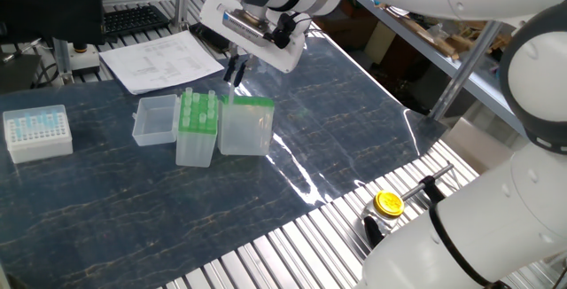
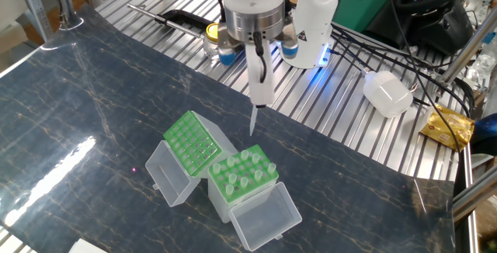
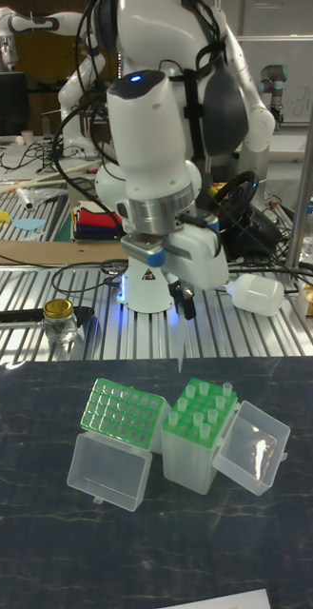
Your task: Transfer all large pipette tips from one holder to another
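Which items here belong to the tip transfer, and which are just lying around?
In use: fingers; held tip; wide green-topped box; narrow green-topped box with tips standing in it.
Lying about: white box of blue tips; papers; yellow-lidded jar; white bottle.

Two green-topped boxes (image 2: 190, 154) (image 2: 241, 179), one white box (image 1: 37, 132), two clear trays (image 1: 154, 119), one jar (image 1: 387, 204).
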{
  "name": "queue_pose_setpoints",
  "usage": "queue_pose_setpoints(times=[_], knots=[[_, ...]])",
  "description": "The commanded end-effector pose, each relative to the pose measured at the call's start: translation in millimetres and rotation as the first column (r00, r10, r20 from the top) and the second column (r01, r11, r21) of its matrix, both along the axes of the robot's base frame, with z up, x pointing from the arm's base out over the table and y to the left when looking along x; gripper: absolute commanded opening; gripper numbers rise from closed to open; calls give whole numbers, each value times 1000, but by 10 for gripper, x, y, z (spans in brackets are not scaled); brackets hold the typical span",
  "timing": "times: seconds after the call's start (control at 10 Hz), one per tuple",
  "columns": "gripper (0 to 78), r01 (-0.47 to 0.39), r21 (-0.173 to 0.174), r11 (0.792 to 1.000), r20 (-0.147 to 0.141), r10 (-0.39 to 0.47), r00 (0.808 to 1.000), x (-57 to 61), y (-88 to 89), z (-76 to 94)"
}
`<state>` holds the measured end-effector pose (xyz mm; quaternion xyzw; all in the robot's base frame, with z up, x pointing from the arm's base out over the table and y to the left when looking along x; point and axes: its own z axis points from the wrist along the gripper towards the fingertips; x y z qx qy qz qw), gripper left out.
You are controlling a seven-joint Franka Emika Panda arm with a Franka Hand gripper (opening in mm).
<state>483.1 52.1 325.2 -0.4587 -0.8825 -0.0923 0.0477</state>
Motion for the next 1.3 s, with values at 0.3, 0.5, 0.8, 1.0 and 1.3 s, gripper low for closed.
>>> queue_pose_setpoints(times=[0.3, 0.5, 0.8, 1.0, 1.3], knots=[[11, 17, -6, 1000, -11, -17, 1000, -13, 94, -8], [11, 31, -7, 1000, -16, -31, 999, -12, 171, 2], [11, 52, -11, 999, -12, -52, 999, 28, 278, 4], [11, 54, -8, 999, -5, -54, 999, 50, 301, -12], [11, 53, -10, 999, 1, -53, 999, 83, 330, -35]])
